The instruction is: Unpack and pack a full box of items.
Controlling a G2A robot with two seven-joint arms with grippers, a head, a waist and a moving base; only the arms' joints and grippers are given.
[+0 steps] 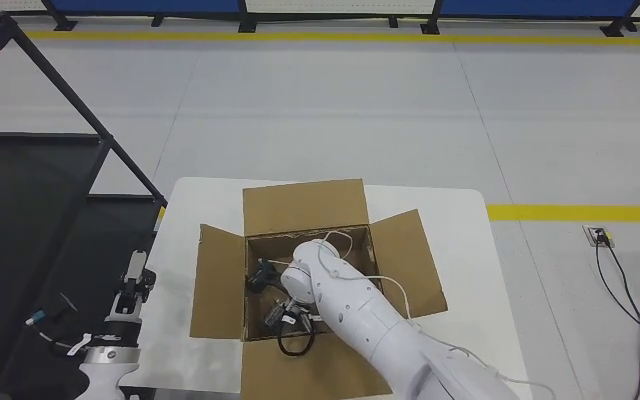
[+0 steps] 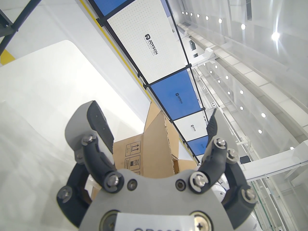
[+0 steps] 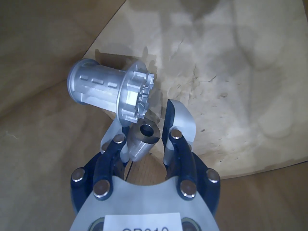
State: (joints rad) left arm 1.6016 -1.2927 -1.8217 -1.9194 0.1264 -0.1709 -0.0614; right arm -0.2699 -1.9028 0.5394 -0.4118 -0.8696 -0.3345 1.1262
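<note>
**A:** Where is the right gripper working?

**B:** It is reaching down inside the cardboard box, which is standing open on the white table. Its fingers are standing partly apart with a small metal sleeve lying between them. A gap is showing on one side of the sleeve, so I am judging that it is not being pinched yet.

**A:** How is the sleeve lying?

**B:** Its long axis is running roughly along the fingers, and its bored end is pointing away from the wrist. That suits a straight squeeze across it.

**A:** Is anything crowding it?

**B:** A bigger flanged metal part is lying on its side just beyond the fingertips. Its axis is crossing the line of reach, and its flange is sitting nearest the sleeve, so it is risking a bump.

**A:** And the count?

**B:** I am counting two metal parts on the box floor and one box.

**A:** What about the other arm?

**B:** The left gripper is hanging wide open and empty off the table's left side, well apart from the box, so the right arm is the nearer one.
</note>
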